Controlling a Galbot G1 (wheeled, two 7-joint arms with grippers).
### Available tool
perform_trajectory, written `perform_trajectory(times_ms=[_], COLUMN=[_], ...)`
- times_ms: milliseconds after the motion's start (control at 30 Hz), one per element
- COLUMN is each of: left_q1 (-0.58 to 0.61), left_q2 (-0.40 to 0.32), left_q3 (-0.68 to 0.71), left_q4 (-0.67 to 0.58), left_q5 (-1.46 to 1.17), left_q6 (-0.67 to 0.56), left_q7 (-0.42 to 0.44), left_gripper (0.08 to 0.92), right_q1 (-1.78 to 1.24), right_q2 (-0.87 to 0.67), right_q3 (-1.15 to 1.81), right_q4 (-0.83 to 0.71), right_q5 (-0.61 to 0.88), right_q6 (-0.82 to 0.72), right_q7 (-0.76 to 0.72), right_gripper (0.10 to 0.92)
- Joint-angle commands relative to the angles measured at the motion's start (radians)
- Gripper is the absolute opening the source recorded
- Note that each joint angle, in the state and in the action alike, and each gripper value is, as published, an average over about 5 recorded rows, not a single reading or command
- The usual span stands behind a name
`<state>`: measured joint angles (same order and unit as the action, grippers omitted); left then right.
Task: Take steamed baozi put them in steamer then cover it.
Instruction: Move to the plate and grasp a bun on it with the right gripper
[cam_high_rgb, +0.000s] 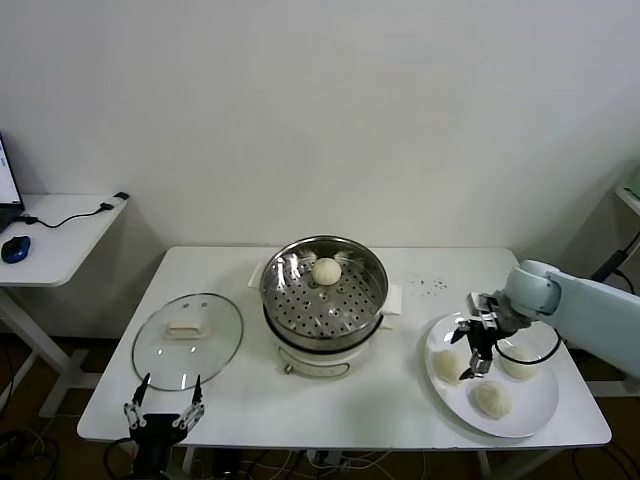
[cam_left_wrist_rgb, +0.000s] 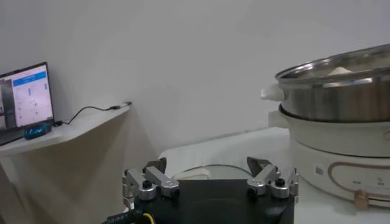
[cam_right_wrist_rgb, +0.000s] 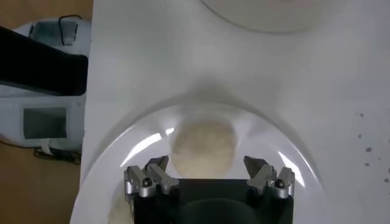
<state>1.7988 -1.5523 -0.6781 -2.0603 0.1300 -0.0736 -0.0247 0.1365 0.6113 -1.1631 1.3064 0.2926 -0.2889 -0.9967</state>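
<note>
over white plate (cam_high_rgb: 535, 415) at right, right gripper (cam_high_rgb: 472, 350) spread above baozi (cam_high_rgb: 447, 366); one baozi in steamer (cam_high_rgb: 323, 291). risk: off-centre closing squashes or rolls soft bun. left gripper (cam_high_rgb: 163, 413) spread, idle near glass lid (cam_high_rgb: 187, 340).

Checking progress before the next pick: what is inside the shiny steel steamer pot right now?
One cream-white round baozi sits on the perforated tray, toward the back of the shiny steel steamer pot. Anything beneath the tray is hidden.

The right arm (cam_high_rgb: 590, 305) has a smooth pale blue-white shell. Both grippers, left gripper (cam_high_rgb: 163, 411) and right gripper (cam_high_rgb: 474, 348), are black with silver-grey metal fingers (cam_right_wrist_rgb: 148, 180) fixed by dark screws.
</note>
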Motion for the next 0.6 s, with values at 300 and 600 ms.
perform_trajectory(times_ms=[300, 600], left_q1=[-0.001, -0.001], left_q2=[0.0, -0.001], left_q3=[-0.001, 0.0], left_q4=[0.006, 0.01], left_q5=[0.001, 0.001], left_q6=[-0.002, -0.003], left_q7=[0.0, -0.001], left_gripper=[0.823, 0.823], right_q1=[-0.057, -0.037], right_q2=[0.044, 0.04], right_q3=[0.032, 0.03], right_q4=[-0.052, -0.048], right_q5=[-0.04, -0.02], right_q6=[0.0, 0.004], right_q7=[-0.004, -0.008], right_gripper=[0.804, 0.71])
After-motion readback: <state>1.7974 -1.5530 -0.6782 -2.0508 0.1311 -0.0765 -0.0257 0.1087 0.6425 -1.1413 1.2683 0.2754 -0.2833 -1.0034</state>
